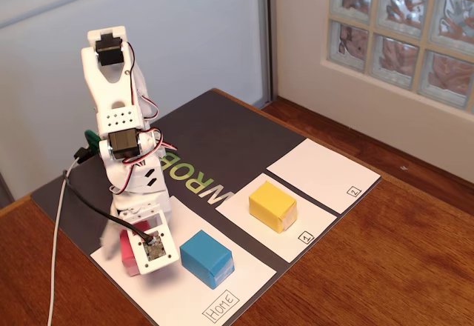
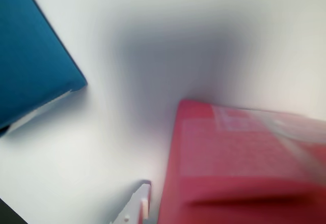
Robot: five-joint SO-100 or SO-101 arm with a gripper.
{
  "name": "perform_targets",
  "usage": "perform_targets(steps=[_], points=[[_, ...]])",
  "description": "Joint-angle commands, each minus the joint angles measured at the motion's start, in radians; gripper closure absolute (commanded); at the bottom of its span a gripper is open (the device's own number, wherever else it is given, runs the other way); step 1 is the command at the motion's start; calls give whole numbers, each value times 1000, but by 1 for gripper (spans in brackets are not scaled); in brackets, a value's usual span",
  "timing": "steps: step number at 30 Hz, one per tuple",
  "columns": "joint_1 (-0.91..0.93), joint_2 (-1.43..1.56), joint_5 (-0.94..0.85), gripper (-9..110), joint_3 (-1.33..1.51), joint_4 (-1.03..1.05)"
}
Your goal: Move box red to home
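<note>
The box red (image 1: 131,257) lies on the left part of the home sheet (image 1: 178,296), whose "Home" label is at the near corner. My gripper (image 1: 126,252) is lowered around it. A blurred white jaw shows on the box's left. In the wrist view the box red (image 2: 239,168) fills the lower right. One white fingertip (image 2: 144,206) stands just left of it, with a thin gap between them. The other finger is out of view. The jaws stand open around the box.
A blue block (image 1: 207,257) stands on the home sheet right of the red box, and shows in the wrist view (image 2: 30,56) at upper left. A yellow block (image 1: 272,205) sits on sheet "1" (image 1: 296,246). Sheet "2" (image 1: 326,174) lies beyond. A cable (image 1: 59,252) hangs at left.
</note>
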Motion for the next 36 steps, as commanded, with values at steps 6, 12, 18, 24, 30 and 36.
perform_targets(steps=[6, 12, 18, 24, 30, 36], points=[[-29, 101, 11, 39, -15, 28], [-49, 235, 14, 42, -15, 112], [-64, 397, 14, 45, -18, 221], [-80, 508, -6, 50, -58, 328], [-103, 575, -86, 74, -144, 443], [-150, 618, -181, 101, -192, 509]])
